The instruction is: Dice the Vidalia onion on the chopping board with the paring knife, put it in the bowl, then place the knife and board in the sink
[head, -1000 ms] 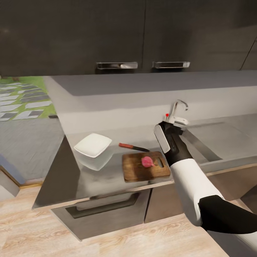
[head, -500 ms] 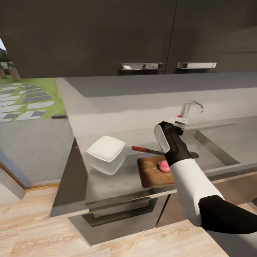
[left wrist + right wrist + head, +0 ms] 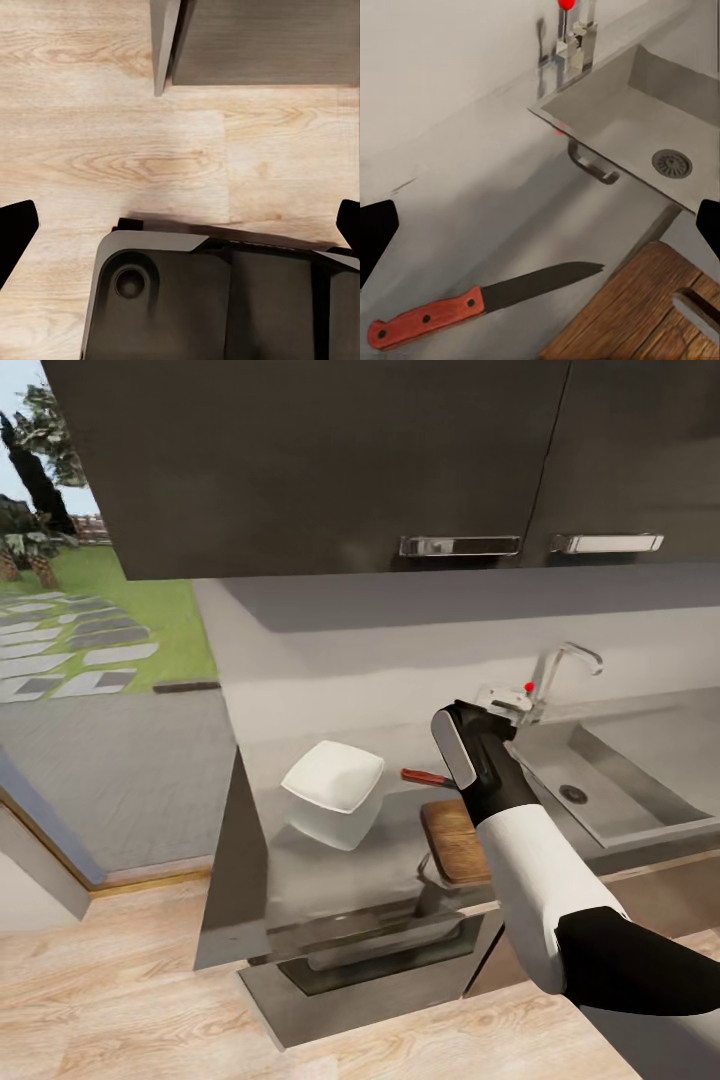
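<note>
Counts: one paring knife beside one chopping board, one bowl, one sink. Right gripper spread wide, empty; left gripper likewise.

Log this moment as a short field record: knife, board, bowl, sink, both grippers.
paring knife: flat on the countertop, beside the board, untouched
chopping board: on the countertop, handle slot visible
bowl: on the countertop, away from the sink
sink: basin bare around the drain
right gripper: open, above the knife
left gripper: open, over wood floor
</note>
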